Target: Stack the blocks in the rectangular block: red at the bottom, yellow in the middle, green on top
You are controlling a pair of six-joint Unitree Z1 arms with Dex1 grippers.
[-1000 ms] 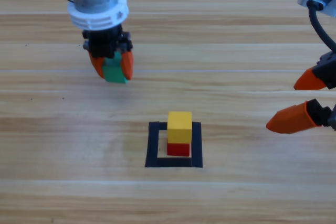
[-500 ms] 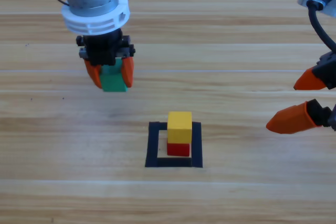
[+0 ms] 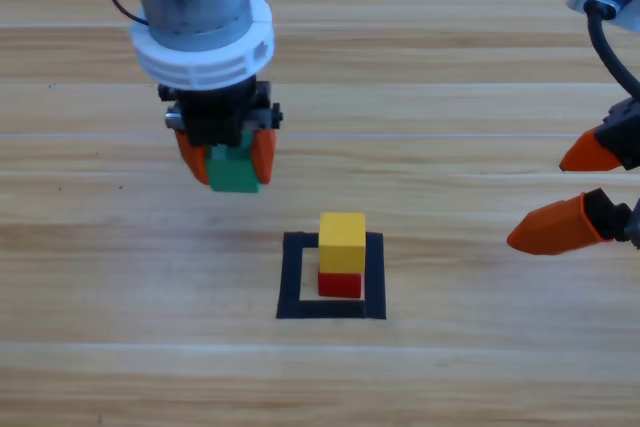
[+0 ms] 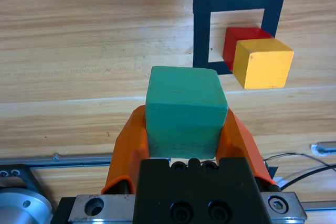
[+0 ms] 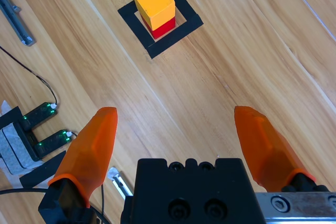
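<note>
Our left gripper [image 3: 228,157], fingers clamped on the green cube [image 3: 234,173], has carried it nearer the taped square [image 3: 292,277], where yellow [image 3: 342,241] already tops red [image 3: 340,284]; our right gripper [image 3: 578,192] waits wide open at the counter's edge.

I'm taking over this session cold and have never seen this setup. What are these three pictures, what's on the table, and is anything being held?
The high view looks down on a wooden table with two robot arms. The other two pictures come from cameras on each arm's wrist, looking along its orange jaws.

On the table is a black tape square. Inside it the red cube sits with the yellow cube stacked on top.

The left gripper is shut on the green cube, carried up-left of the stack in the high view; its shadow suggests it is clear of the wood.

The right gripper waits at the right edge, jaws wide open and holding nothing.
</note>
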